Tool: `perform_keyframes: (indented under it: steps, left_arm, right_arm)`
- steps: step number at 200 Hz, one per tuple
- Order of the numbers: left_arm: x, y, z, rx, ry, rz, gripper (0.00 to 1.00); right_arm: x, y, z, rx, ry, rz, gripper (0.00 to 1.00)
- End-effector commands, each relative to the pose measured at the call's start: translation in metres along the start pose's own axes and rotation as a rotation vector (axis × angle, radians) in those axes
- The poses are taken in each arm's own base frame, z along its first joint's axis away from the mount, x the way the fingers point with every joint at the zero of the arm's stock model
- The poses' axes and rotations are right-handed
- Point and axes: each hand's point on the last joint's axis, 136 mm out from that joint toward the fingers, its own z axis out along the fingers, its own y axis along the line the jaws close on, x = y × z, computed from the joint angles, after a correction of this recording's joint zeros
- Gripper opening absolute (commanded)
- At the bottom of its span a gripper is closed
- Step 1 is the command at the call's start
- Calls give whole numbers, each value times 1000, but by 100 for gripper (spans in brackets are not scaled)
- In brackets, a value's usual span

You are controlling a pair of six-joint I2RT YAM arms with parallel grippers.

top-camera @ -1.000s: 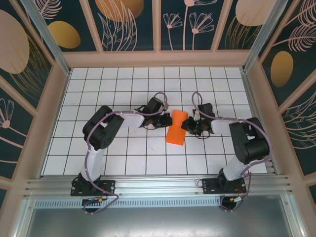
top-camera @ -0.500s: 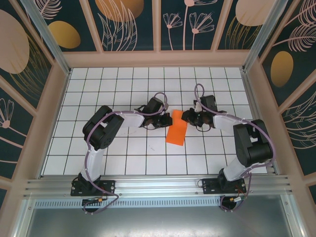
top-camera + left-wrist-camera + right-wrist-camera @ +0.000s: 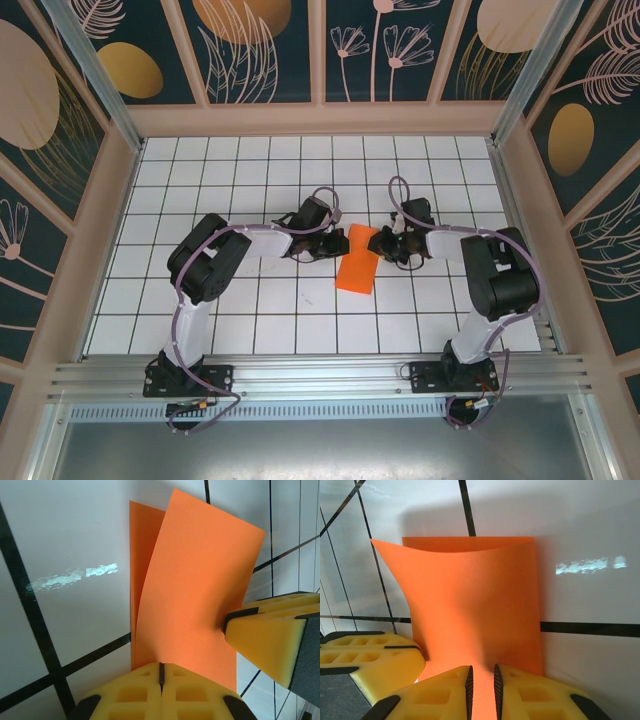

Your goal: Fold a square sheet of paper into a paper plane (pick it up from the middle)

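Observation:
The square sheet of paper [image 3: 357,262], bright orange, lies folded in half as a narrow strip on the white grid table [image 3: 250,320]. Its upper layer [image 3: 195,580] bows up off the lower one. My left gripper [image 3: 340,243] is at the strip's far left edge, its jaws [image 3: 161,667] shut with the paper's edge running into them. My right gripper [image 3: 375,243] faces it across the strip's far right edge. Its jaws [image 3: 482,680] stand a narrow gap apart, with orange paper [image 3: 475,605] showing through. The two grippers' yellow fingers nearly meet over the paper.
A low beige frame [image 3: 120,230] rims the table on the left, right and far sides. An aluminium rail [image 3: 320,375] with both arm bases runs along the near edge. Free tiles lie all around the paper.
My right gripper has moved from the strip's middle right edge toward its far end. The paper has kept much the same narrow strip shape. The left gripper has stayed put.

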Motion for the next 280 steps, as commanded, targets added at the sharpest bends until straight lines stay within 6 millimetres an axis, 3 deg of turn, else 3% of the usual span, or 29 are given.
perform_keyframes:
  steps: [1, 31, 110, 125, 157, 180, 250, 280]
  left_arm:
    - [38, 47, 18, -127, 114, -46, 0]
    - [36, 45, 18, -124, 110, -45, 0]
    - [39, 46, 18, -126, 117, -44, 0]
    - [39, 48, 18, -131, 119, -45, 0]
    - [38, 48, 18, -135, 116, -43, 0]
    - [37, 46, 18, -131, 115, -40, 0]
    - [37, 46, 18, -132, 113, -39, 0]
    - [37, 47, 18, -132, 113, -40, 0]
  right_arm:
    - [-20, 25, -21, -34, -60, -53, 23]
    - [-30, 29, -20, -32, -71, -67, 23]
    - [-22, -21, 13, 89, -24, 10, 22]
    - [-24, -13, 10, 70, -20, 4, 22]
    - [-44, 22, -12, 7, -68, -53, 23]
    - [-52, 29, -17, 10, -82, -68, 23]
    - [-42, -23, 18, 142, -32, 8, 23]
    - [-45, -18, 18, 128, -26, 4, 23]
